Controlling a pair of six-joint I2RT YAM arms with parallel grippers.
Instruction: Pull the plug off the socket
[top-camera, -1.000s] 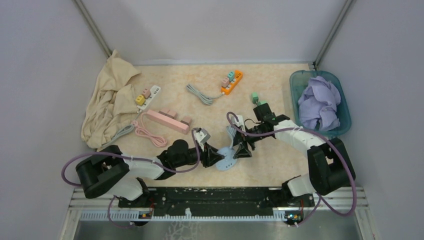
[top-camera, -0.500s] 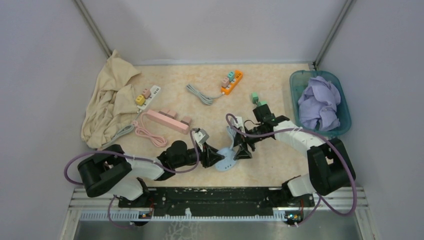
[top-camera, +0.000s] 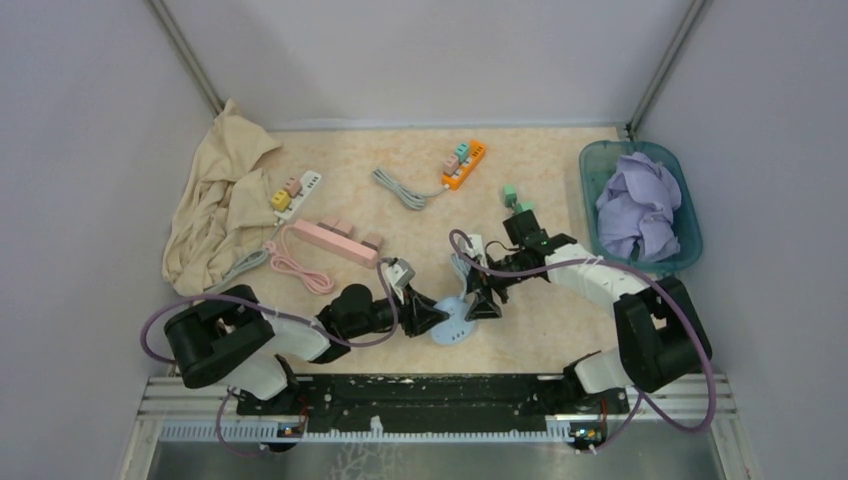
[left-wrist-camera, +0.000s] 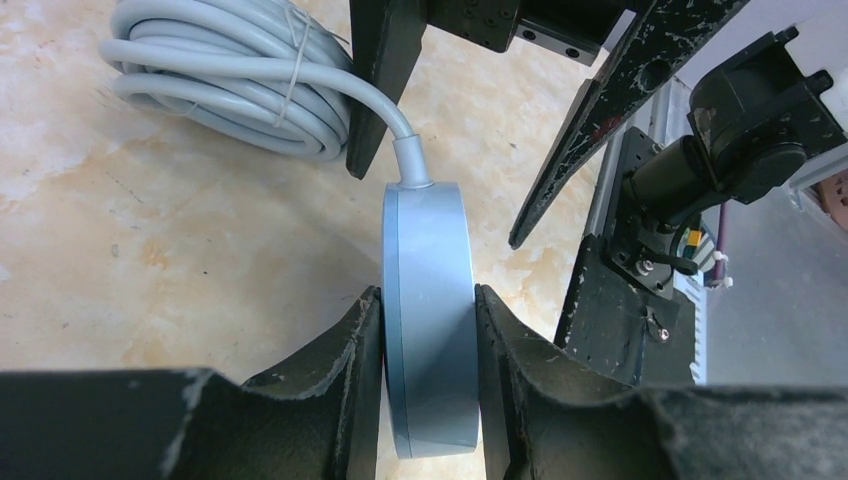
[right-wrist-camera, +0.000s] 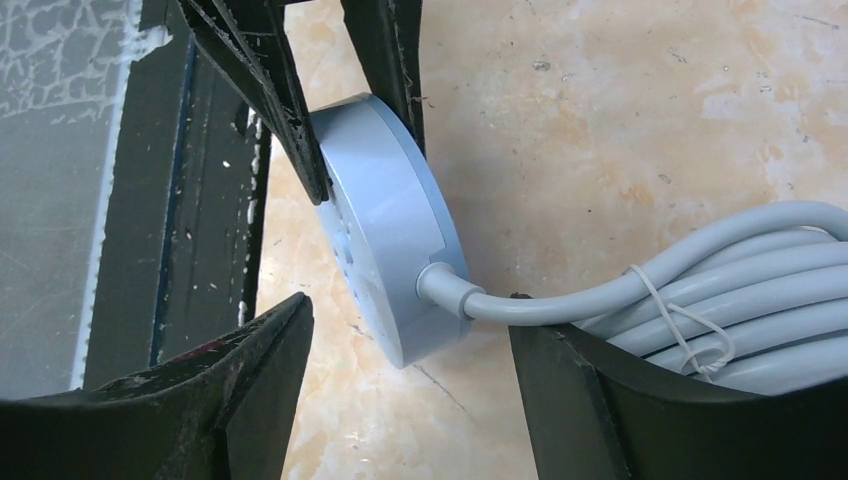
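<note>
The left pincer (left-wrist-camera: 427, 300) is pinching the round pale blue-grey plastic socket disc (right-wrist-camera: 385, 225) by its two flat faces and is holding it with its holed face up, in the lower middle of the top view. I cannot tell whether the disc is touching the beige marbled desk (left-wrist-camera: 150, 250). The right pincer (right-wrist-camera: 405, 305) is standing spread, with one black finger on each side of the place where the coiled grey cable (left-wrist-camera: 230, 80) is entering the disc. It is gripping nothing.

I am not seeing any plug on the disc. The face with small holes looks bare in the top view, and the wrist views are showing only the rim, the cable and part of that face. A small green block (top-camera: 511, 194) is lying well apart, in the upper right of the desk, and I cannot say what it is.

In my judgement, the right pincer should be closing on a plug body only, never on the cable. The pull should go straight out from the disc face, while the left pincer is resisting so that the disc is not twisting.
</note>
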